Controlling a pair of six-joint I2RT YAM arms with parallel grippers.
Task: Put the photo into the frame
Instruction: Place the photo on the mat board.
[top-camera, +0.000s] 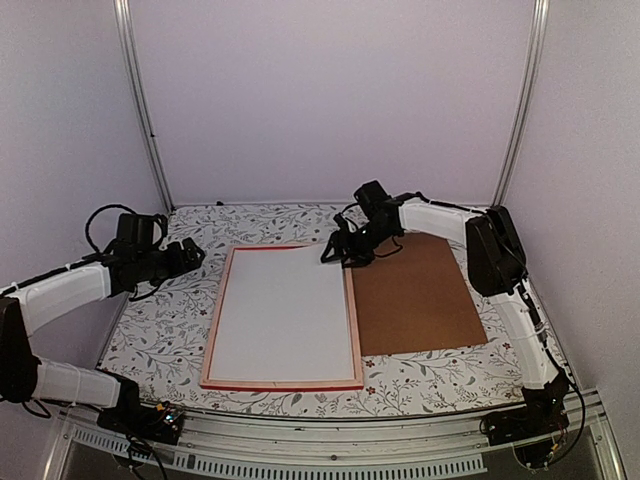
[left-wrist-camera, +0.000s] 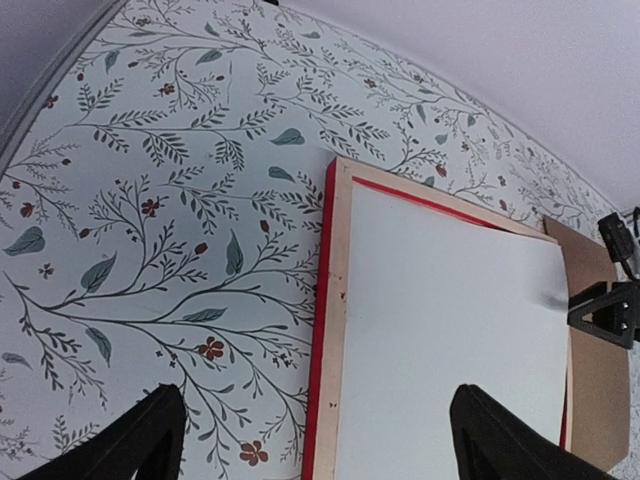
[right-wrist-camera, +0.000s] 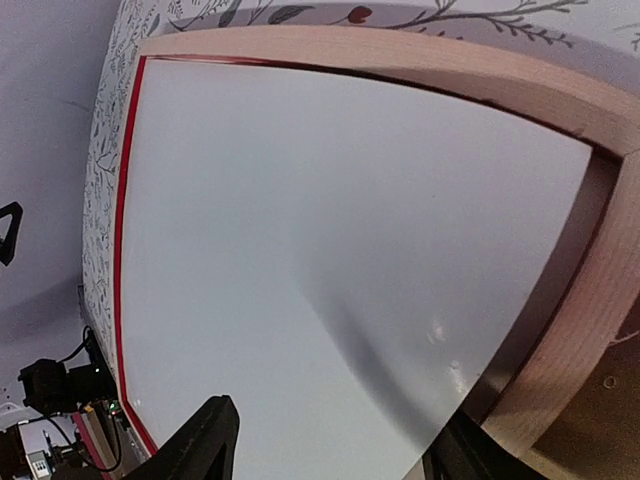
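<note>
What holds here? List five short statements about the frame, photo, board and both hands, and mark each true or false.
1. The frame lies flat, pale wood back up. True.
2. The brown board lies left of the frame. False: it lies on the frame's right.
3. The left hand grips the frame. False: it is open, holds nothing and sits left of the frame.
4. The photo sits in the frame, white side up. True.
5. The right hand is over the table's near edge. False: it is at the frame's far right corner.
</note>
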